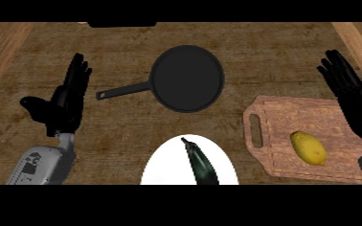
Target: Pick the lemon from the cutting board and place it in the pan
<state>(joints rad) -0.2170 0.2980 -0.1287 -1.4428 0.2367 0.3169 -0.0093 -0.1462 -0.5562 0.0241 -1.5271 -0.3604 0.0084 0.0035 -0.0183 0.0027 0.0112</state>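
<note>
Nearest to me, at six o'clock, a white plate (159, 165) carries a dark eggplant (200, 164); both run off the lower edge, so I can't see all of either. From the lemon (309, 147) outward: it lies untouched on the cutting board (283, 119) at about four o'clock, near the board's middle. By my reading nothing is done yet; the reach, the grasp, the carry and the drop are all still ahead. My right hand (344, 84) stands at three o'clock, just past the board's far right corner, fingers straight, holding nothing, its wrist cut by the frame. The pan (188, 79) sits near centre, nothing in it, handle pointing toward eight o'clock. My left hand (68, 98) rests at nine o'clock on the table (113, 43), fingers straight, holding nothing. One dark shape at eleven o'clock is too clipped to name.
</note>
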